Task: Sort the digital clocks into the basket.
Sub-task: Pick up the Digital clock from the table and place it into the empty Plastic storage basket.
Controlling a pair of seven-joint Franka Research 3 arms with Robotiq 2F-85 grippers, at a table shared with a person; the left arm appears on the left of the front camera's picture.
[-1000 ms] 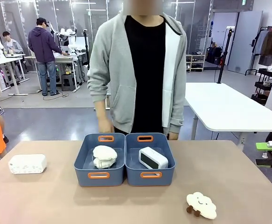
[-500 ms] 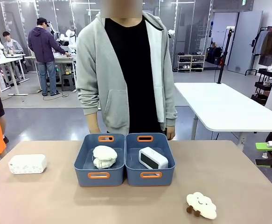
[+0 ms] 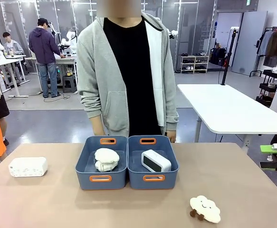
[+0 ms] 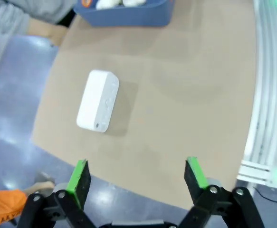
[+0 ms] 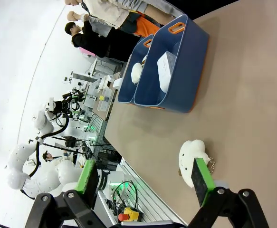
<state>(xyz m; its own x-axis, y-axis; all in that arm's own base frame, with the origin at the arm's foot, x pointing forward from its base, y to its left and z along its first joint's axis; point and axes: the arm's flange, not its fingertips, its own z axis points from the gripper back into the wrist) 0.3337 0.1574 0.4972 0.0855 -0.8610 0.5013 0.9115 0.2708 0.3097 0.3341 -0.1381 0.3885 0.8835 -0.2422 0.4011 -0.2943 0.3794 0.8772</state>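
Two blue baskets stand touching side by side at the middle of the desk [image 3: 143,209], toward its far edge; the right basket [image 3: 136,181] holds one clock [image 3: 156,161], resting tilted with its dark screen turned toward the near edge; the left basket [image 3: 83,181] holds a fluffy white cloud toy [image 3: 106,159]; so, by my reading, one of the two clocks is already sorted and the job is about half done.

The second clock [image 3: 28,166] lies flat on the bare desk close to the left edge, well apart from both baskets; from the left wrist view only its white casing shows, and I cannot tell which way the screen faces.

A second cloud toy [image 3: 205,209] sits near the near edge toward the right corner; it looks to be no part of this job.

The left hand [image 4: 137,175] has its fingers spread apart with nothing between them, hovering above the left edge of the desk, short of the second clock; the right hand [image 5: 144,178] is likewise spread and empty, above the near right corner beside the loose cloud toy.

What remains, I judge: grasp the second clock, most likely with the left hand as it is nearer, carry it past the left basket and set it in the right basket beside the first; a person stands at the far edge.
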